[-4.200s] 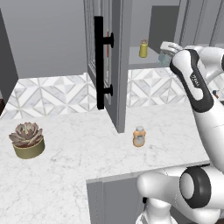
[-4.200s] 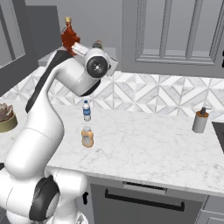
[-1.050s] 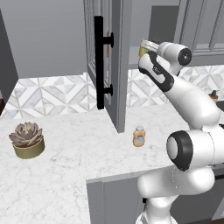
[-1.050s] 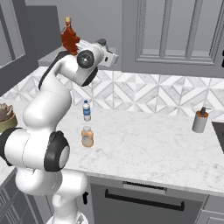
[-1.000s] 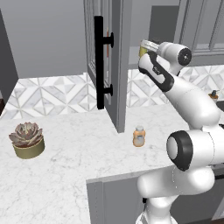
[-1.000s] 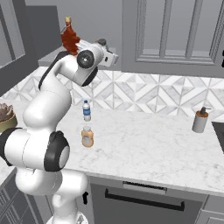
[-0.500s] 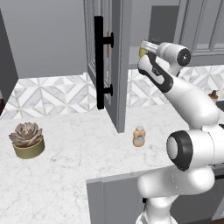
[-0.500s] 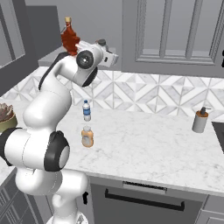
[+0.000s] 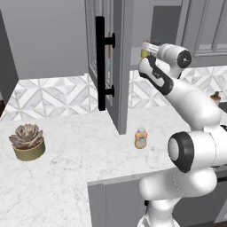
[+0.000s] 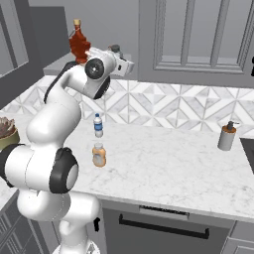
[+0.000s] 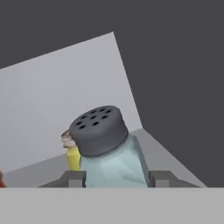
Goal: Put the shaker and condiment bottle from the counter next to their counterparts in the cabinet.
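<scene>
The shaker (image 11: pixel 107 148), a pale teal jar with a dark perforated cap, sits upright between my fingertips (image 11: pixel 72 178) in the hand view. My gripper (image 11: pixel 116 179) is shut on it. In the base views the gripper (image 9: pixel 150 47) (image 10: pixel 120 55) is up at the open cabinet's shelf (image 10: pixel 59 62), and the shaker's dark cap (image 10: pixel 115 48) shows just above the hand. The cabinet door (image 9: pixel 116 66) with its black bar handle (image 9: pixel 101 66) stands open. The orange condiment bottle (image 9: pixel 140 138) (image 10: pixel 99 155) stands on the marble counter (image 9: pixel 66 168) below, apart from the gripper.
A yellow bottle (image 11: pixel 72 154) (image 9: pixel 145 49) stands on the shelf just behind the shaker, and a red bottle (image 10: pixel 78 43) further along. On the counter are a small blue bottle (image 10: pixel 98 125), a potted succulent (image 9: pixel 27 141) and a grey pump dispenser (image 10: pixel 227 136).
Over the last seconds the arm has swung its hand round to face the shelf. In the last second it has barely shifted, still holding the shaker. Nothing on the counter has moved.
</scene>
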